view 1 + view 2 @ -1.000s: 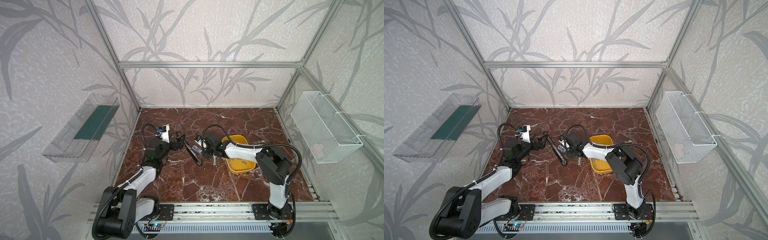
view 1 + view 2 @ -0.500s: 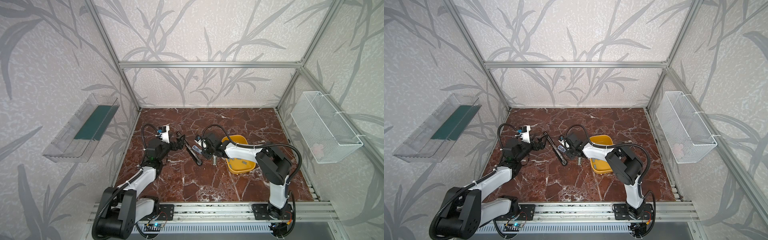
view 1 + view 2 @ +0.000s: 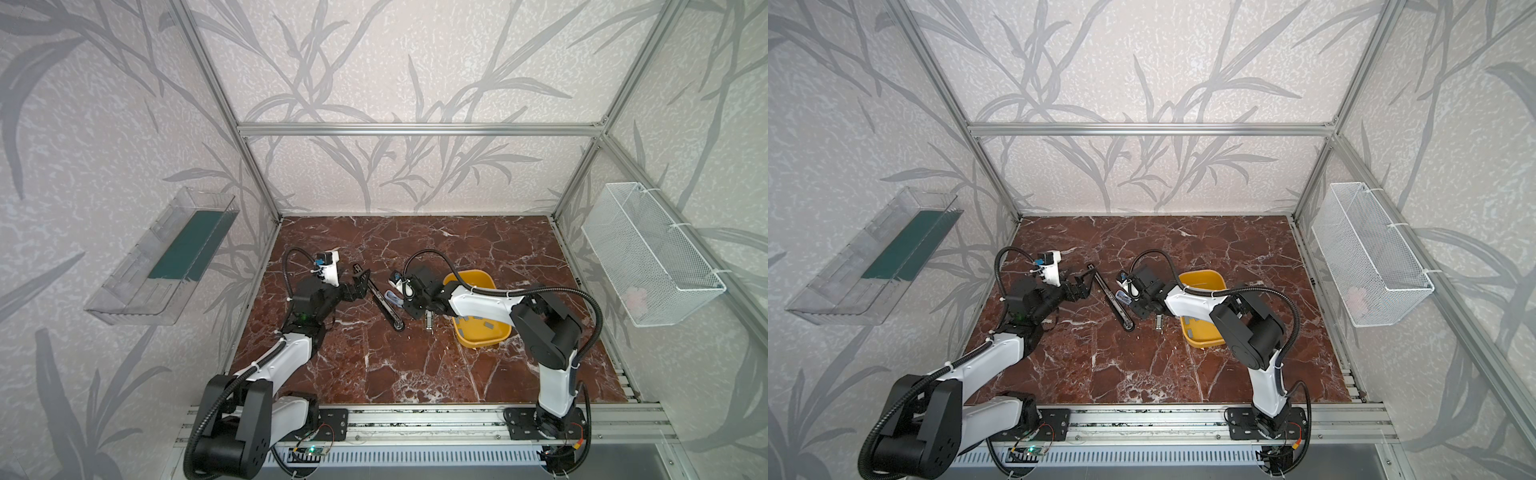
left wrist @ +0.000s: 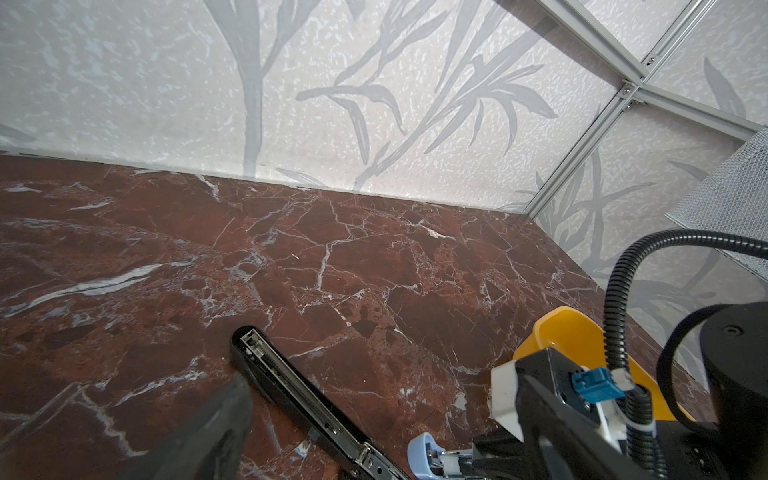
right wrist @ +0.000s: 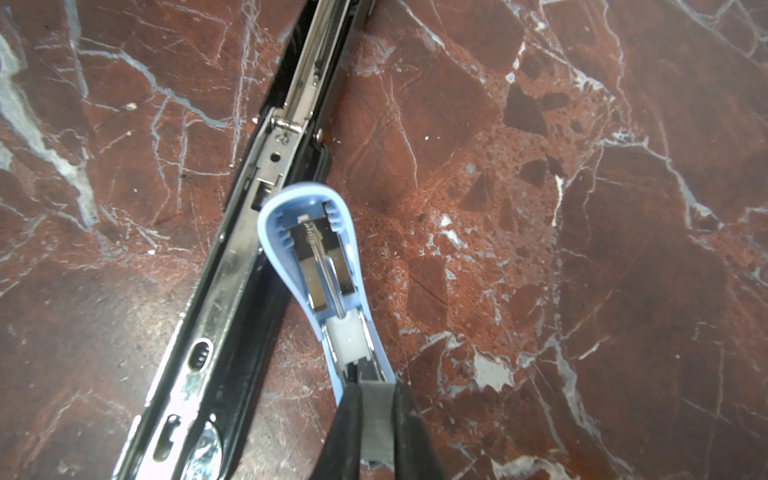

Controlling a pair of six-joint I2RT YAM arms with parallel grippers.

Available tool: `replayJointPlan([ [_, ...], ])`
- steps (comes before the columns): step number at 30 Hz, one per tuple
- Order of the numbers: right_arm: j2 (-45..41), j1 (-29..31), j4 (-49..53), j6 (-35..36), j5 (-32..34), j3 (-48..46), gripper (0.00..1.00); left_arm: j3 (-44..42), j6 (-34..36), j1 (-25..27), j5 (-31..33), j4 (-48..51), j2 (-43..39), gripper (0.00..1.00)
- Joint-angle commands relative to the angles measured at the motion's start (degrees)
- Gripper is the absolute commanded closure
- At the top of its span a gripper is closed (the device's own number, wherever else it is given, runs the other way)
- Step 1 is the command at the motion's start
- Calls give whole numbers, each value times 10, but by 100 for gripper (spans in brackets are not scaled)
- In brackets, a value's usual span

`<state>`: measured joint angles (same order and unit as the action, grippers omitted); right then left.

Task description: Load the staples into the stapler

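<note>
A small blue stapler [image 5: 316, 257] lies open on the marble floor, its magazine channel facing up. My right gripper [image 5: 376, 390] is shut on a grey strip of staples [image 5: 376, 428], held at the rear of that channel. A long black stapler [image 5: 232, 291] lies opened flat beside it. In both top views my right gripper [image 3: 401, 301] [image 3: 1133, 301] sits over the blue stapler [image 3: 392, 298]. My left gripper [image 3: 359, 286] stands open at the far half of the black stapler [image 3: 386, 307]. Both of its fingers [image 4: 208, 428] show in the left wrist view.
A yellow bin [image 3: 469, 274] with several more staple strips [image 3: 478, 322] stands under my right arm. A small metal piece [image 3: 428, 322] lies between the bin and the black stapler. A wire basket [image 3: 652, 257] hangs on the right wall, a clear shelf [image 3: 166, 257] on the left.
</note>
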<state>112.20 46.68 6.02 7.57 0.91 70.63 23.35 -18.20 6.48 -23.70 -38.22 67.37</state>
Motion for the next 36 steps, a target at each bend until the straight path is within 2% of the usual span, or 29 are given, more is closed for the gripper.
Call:
replayJointPlan([
  [1, 12, 0, -3, 1, -9, 5, 99, -9, -7, -1, -5, -20, -13, 1],
  [15, 16, 0, 5, -2, -24, 13, 100, -9, -7, 0, -5, -22, -12, 1],
  [25, 13, 12, 18, -46, -64, 18, 100, -9, -7, -1, -5, -21, -13, 1],
  [36, 8, 17, 19, -59, -45, 21, 100, -12, -7, -1, -4, -22, -15, 1],
])
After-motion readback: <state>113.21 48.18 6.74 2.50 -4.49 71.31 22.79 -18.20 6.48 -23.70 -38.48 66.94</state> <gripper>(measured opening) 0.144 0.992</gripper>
